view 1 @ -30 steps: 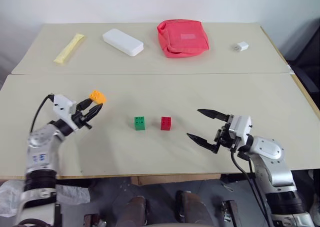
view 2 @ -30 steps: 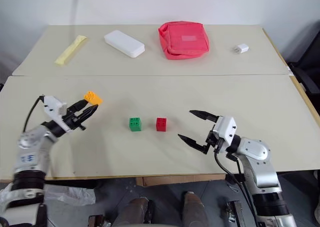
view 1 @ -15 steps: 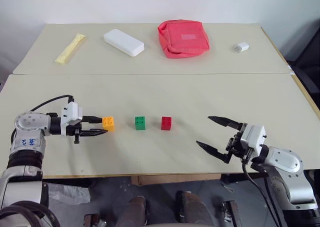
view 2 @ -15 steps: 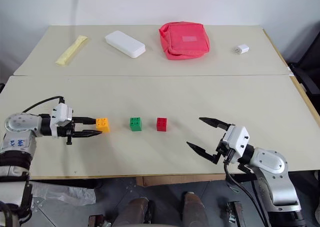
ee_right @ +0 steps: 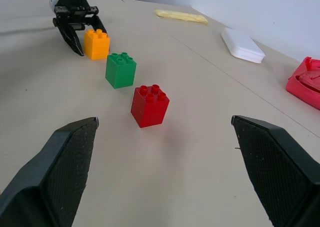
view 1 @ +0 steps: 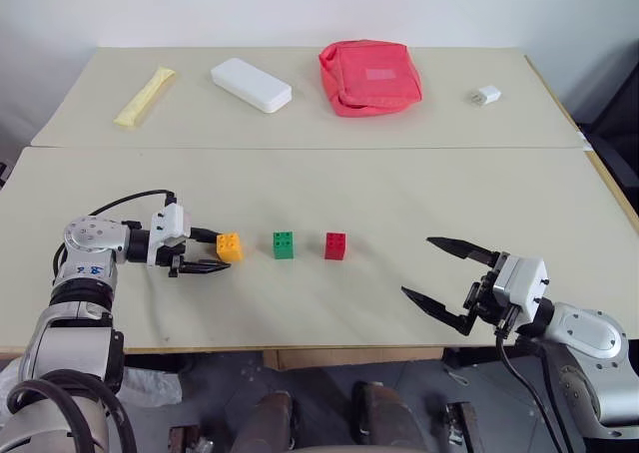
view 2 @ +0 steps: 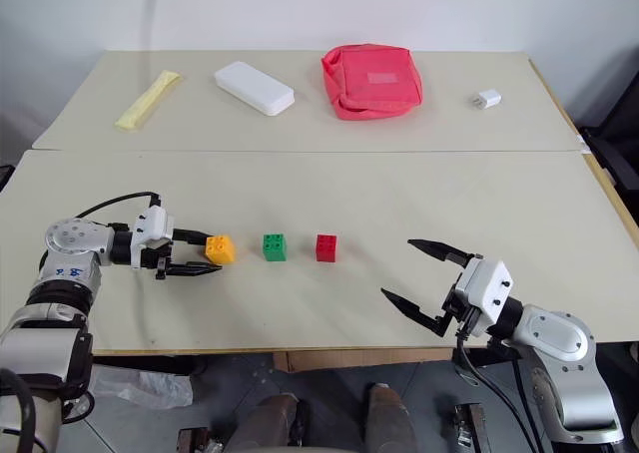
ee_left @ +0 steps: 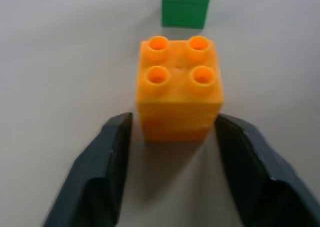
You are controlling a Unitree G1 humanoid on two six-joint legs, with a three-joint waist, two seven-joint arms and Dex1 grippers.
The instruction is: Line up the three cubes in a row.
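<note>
Cubes left to right: orange cube [view 1: 229,246], green cube [view 1: 284,244], red cube [view 1: 334,245]. Table [view 1: 399,194] beige. Far side: yellow packet [view 1: 144,96], white case [view 1: 251,84], red pouch [view 1: 368,75], small white block [view 1: 486,96]. Gripper fingers [ee_right: 65,172] black.

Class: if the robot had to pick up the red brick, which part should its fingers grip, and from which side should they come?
Grip the red brick by two opposite flat side walls, coming from the right gripper side: the studs are on top, and the green brick stands at its other side.
</note>
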